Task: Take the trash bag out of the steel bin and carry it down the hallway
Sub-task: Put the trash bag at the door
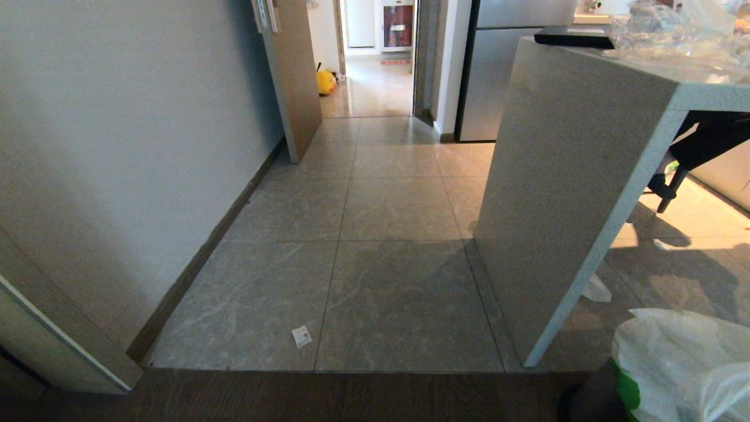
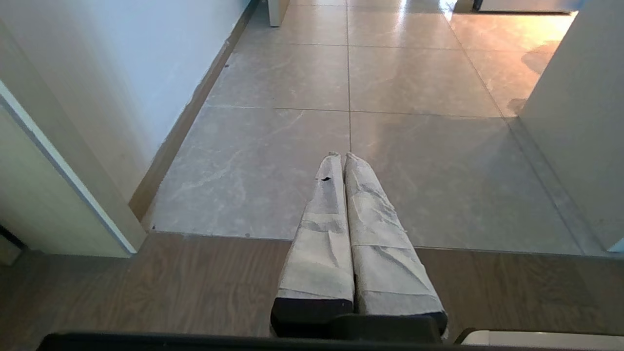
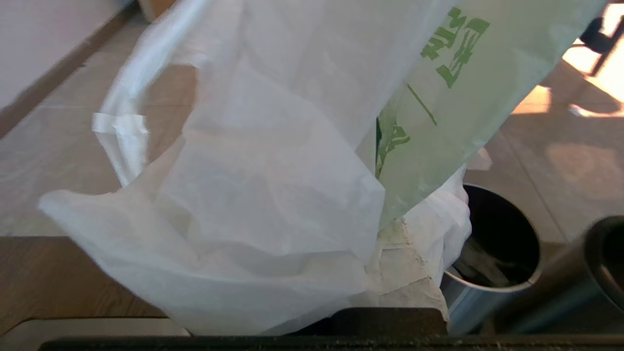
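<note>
The trash bag point(image 3: 273, 195), thin white plastic with green print, hangs bunched over my right gripper point(image 3: 390, 234). The plastic covers most of the gripper, leaving one taped finger point(image 3: 414, 278) showing, and the gripper is shut on the bag. In the head view the bag point(image 1: 679, 363) sits at the lower right corner. The steel bin point(image 3: 470, 302) stands just below and beside the bag, its dark mouth open. My left gripper point(image 2: 341, 157) is shut and empty, held above the edge between wood floor and tiles. The hallway point(image 1: 375, 88) shows beyond the doorway ahead.
A grey stone counter point(image 1: 562, 193) stands on the right, a steel fridge point(image 1: 498, 76) behind it. An open wooden door point(image 1: 296, 76) and a wall point(image 1: 117, 146) close off the left. A paper scrap point(image 1: 302, 336) lies on the grey tiles. A second dark cylinder point(image 3: 604, 253) stands beside the bin.
</note>
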You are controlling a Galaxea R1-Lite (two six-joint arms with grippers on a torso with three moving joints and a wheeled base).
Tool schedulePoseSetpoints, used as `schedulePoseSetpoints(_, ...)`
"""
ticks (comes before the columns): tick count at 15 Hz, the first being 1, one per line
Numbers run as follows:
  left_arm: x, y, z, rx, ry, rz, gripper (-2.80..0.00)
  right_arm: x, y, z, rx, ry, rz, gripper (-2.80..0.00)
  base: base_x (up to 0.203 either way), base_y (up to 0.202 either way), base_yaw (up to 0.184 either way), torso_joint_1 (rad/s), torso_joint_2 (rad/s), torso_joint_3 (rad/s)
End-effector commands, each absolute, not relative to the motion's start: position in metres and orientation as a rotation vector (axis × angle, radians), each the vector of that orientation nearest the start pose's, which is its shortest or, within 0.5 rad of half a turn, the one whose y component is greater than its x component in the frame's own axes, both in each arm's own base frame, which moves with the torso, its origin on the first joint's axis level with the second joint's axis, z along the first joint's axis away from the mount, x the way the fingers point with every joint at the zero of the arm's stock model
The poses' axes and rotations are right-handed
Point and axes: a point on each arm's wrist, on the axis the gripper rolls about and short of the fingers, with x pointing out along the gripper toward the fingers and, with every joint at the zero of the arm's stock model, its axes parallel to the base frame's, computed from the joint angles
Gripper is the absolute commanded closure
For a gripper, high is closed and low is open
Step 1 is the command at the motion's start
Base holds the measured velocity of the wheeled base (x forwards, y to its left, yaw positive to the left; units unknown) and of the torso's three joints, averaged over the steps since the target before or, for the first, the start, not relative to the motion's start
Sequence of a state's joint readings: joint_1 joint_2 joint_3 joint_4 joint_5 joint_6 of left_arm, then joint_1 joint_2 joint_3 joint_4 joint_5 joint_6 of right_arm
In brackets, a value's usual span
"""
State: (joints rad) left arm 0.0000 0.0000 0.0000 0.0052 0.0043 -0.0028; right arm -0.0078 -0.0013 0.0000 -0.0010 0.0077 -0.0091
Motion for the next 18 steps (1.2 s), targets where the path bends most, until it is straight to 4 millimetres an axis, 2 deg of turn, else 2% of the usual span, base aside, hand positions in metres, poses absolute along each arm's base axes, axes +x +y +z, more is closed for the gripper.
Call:
schedulePoseSetpoints(1,-0.0228,0.0001,0.075,-0.003,0.005,0.005,0.0,-0.0228,0.0003,0.0756,-0.009,-0.002,0.0,0.0,0.0,0.0,0.0,0.0,0.0,0.0)
schedulePoseSetpoints(18,-0.0228,0.0001,0.075,-0.001,0.005,0.005,0.0,-0.0228,0.0004,0.0756,-0.009,-0.002,0.001,0.0,0.0,0.0,0.0,0.0,0.0,0.0)
